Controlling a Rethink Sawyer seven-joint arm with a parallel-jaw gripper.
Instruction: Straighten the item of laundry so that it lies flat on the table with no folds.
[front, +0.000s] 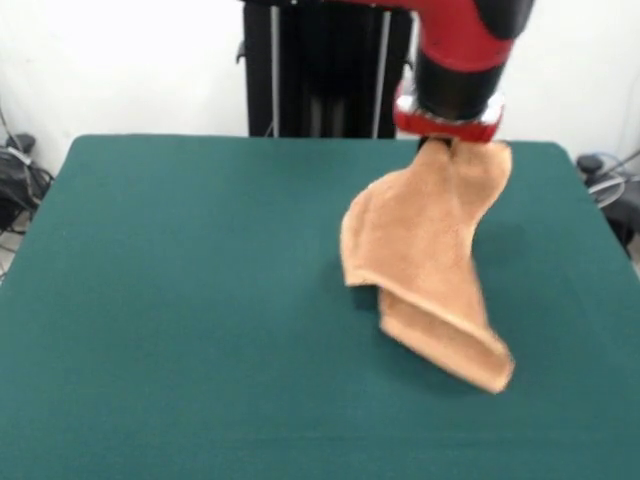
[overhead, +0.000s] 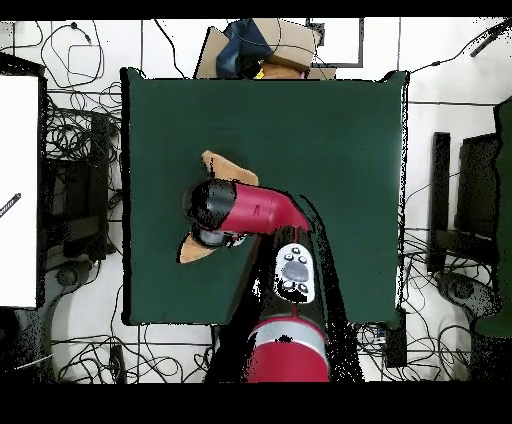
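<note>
The item of laundry (front: 425, 240), a light orange-brown terry towel, hangs folded and twisted from my gripper (front: 437, 147) at the table's far right in the front view. Its top edge is bunched in the gripper, which is shut on it. Its lower end (front: 480, 360) trails low toward the dark green table (front: 180, 300). In the overhead view the arm's red and black wrist (overhead: 215, 212) covers the gripper. Only two ends of the towel (overhead: 222, 166) show there, one on either side of the wrist, over the left part of the table (overhead: 340, 130).
The arm's black pedestal (front: 320, 70) stands behind the table's far edge. Overhead, cardboard boxes (overhead: 270, 45) lie past one table edge. Cables (overhead: 80, 130) and dark equipment (overhead: 470, 200) lie on the floor on both sides. A white panel (overhead: 20, 190) stands at the left.
</note>
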